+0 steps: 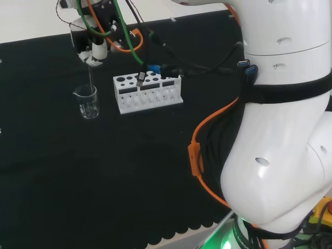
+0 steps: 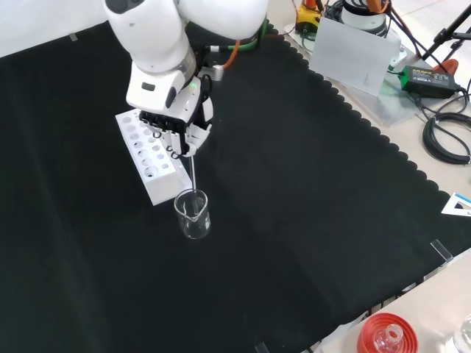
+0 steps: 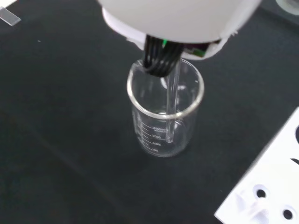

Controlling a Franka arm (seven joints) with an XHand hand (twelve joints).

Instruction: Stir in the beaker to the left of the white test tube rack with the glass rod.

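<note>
1 glass rod (image 3: 171,109): upright, its lower end inside the beaker, near the bottom.
Beaker (image 1: 88,101): clear, standing on the black cloth (image 1: 104,171); in the head view it is just left of the white test tube rack (image 1: 148,92), in the front view just below the rack's near end.
Hand (image 2: 179,132): directly above the beaker, fingers curled around the rod's upper end.
Arm (image 1: 280,119): white links at the head view's right.

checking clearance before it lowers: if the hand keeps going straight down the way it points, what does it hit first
Likely the beaker's bottom, with the rod's tip: the hand hangs right above the beaker, holding the glass rod, whose tip is already inside. Exact alignment is hard to judge.
</note>
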